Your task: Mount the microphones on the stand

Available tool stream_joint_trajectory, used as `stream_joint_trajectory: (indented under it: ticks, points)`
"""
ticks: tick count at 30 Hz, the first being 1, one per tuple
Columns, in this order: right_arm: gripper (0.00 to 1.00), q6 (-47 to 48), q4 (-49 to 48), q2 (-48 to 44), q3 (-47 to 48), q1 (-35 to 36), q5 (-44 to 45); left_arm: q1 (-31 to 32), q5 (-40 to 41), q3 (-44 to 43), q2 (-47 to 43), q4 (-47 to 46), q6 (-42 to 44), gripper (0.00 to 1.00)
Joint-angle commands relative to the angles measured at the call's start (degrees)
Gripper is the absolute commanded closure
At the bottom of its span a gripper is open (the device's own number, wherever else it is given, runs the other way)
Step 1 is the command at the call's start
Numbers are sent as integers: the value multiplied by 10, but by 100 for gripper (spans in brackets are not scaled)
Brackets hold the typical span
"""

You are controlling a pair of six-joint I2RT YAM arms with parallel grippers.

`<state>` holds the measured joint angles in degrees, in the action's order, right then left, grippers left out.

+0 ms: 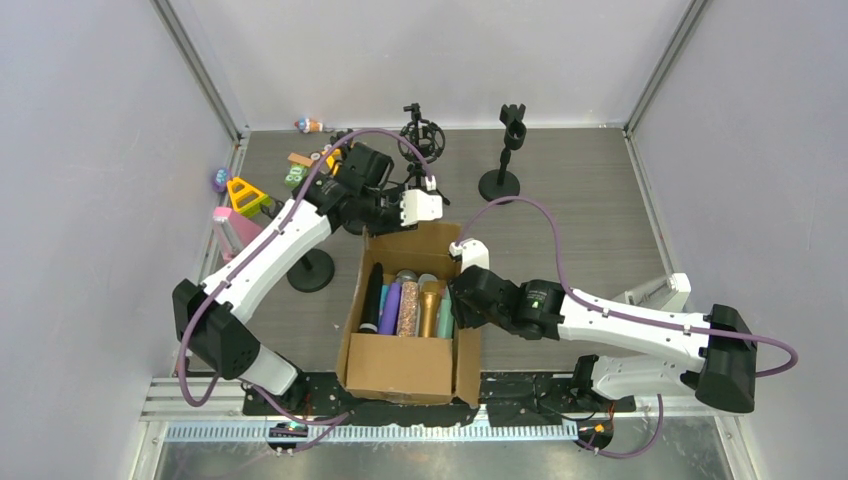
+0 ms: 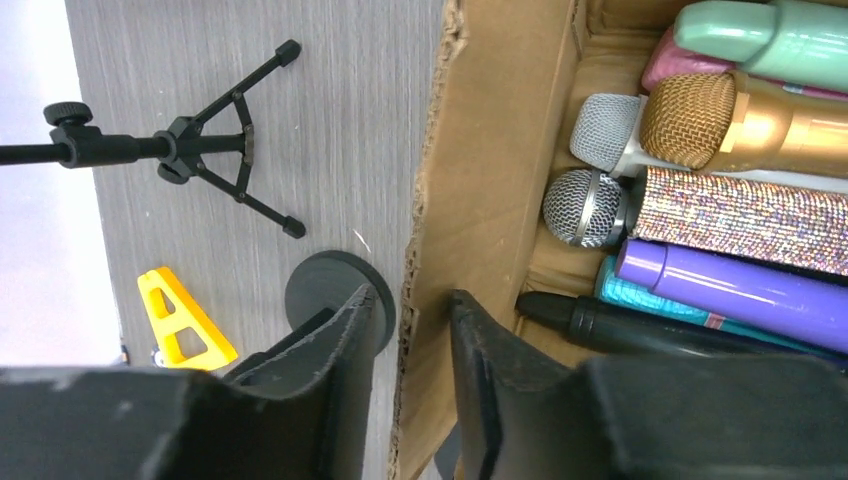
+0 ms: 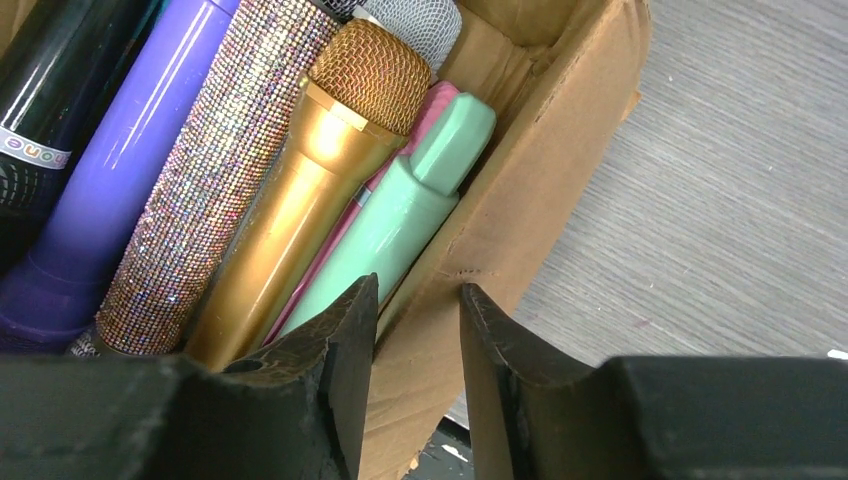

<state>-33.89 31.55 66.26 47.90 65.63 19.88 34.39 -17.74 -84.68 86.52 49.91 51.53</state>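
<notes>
The left hand (image 2: 415,375) had closed to a narrow gap on the far wall of the cardboard box (image 2: 485,140), one finger outside and one inside. The right hand (image 3: 418,375) gripped the box's right wall the same way, its inner finger (image 3: 335,380) just beside the mint green microphone (image 3: 395,215). The box stood open on the desk (image 1: 590,210) between the arms and held all the microphones lying side by side: black (image 3: 55,70), purple (image 3: 115,160), silver-glitter (image 3: 205,170), gold (image 3: 300,190) and mint green. A pink one (image 3: 428,108) showed only as a sliver under the gold, a cyan one (image 2: 655,298) only as a strip beneath the purple, and another only as a grey mesh head (image 3: 415,22). A clip-topped stand (image 1: 505,150) stood apart beyond the box.
</notes>
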Motion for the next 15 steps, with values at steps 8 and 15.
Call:
stream_joint_trajectory:
  ticks: [8,15]
  points:
    - [61,71,-83,-5,46,-12,-1,-1,0,-84,-33,105,-34,100]
    - [54,77,-81,3,58,-12,-14,1,-10,12,-89,77,-24,45]
